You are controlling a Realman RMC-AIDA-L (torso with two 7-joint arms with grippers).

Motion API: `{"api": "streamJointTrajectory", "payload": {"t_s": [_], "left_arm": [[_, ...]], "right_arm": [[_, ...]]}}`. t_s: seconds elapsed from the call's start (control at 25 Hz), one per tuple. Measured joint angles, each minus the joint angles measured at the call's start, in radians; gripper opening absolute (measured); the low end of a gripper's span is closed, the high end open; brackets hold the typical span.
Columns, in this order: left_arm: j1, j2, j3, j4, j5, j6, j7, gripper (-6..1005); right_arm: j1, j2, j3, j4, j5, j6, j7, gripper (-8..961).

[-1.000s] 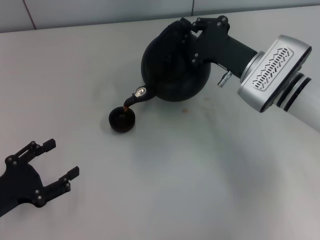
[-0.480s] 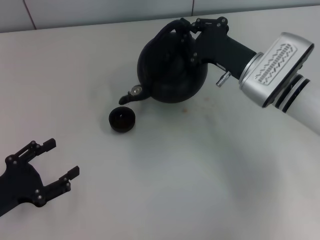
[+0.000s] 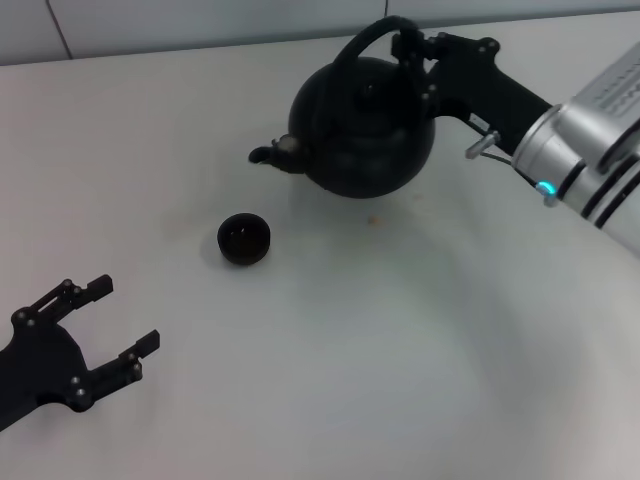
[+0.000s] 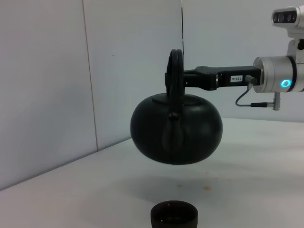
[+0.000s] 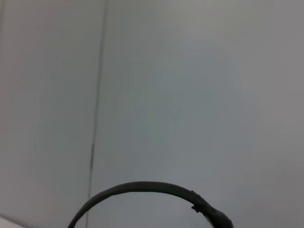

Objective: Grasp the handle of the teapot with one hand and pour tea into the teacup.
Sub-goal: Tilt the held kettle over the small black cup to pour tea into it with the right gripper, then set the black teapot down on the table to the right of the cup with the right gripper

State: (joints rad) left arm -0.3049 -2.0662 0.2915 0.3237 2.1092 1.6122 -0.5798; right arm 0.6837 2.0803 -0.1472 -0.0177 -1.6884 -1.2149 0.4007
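Note:
The black round teapot [image 3: 365, 135] hangs upright in the air at the table's far middle, spout pointing left. My right gripper [image 3: 408, 42] is shut on the top of its arched handle [image 3: 372, 36]. In the left wrist view the teapot [image 4: 176, 130] floats clear above the table with the handle [image 4: 175, 71] held from the right. The small dark teacup [image 3: 244, 239] stands on the table below and left of the spout, dark inside; it also shows in the left wrist view [image 4: 174, 215]. My left gripper [image 3: 108, 325] is open and empty at the near left. The right wrist view shows only the handle's arc [image 5: 142, 190].
The white table [image 3: 400, 340] has a small brownish spot [image 3: 374, 219] under the teapot. A pale wall [image 4: 57, 71] stands behind the table's far edge.
The teapot has tipped back from pouring to upright and moved up and right, away from the cup. The stream from the spout has stopped. The left arm has not moved.

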Motion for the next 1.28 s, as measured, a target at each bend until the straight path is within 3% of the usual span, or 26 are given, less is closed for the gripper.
{"api": "streamJointTrajectory", "payload": {"t_s": [0.24,1.28], "left_arm": [[-0.001,0.0,0.0,0.0,0.0,0.0,0.0,819],[-0.005,0.0,0.0,-0.011,0.0,0.002,0.0,819]], "right_arm": [[-0.035,0.0,0.003,-0.023,0.003,-0.005,0.092,81],[-0.079,0.0,-0.003,-0.019,0.0,0.07,0.125,86]]}}
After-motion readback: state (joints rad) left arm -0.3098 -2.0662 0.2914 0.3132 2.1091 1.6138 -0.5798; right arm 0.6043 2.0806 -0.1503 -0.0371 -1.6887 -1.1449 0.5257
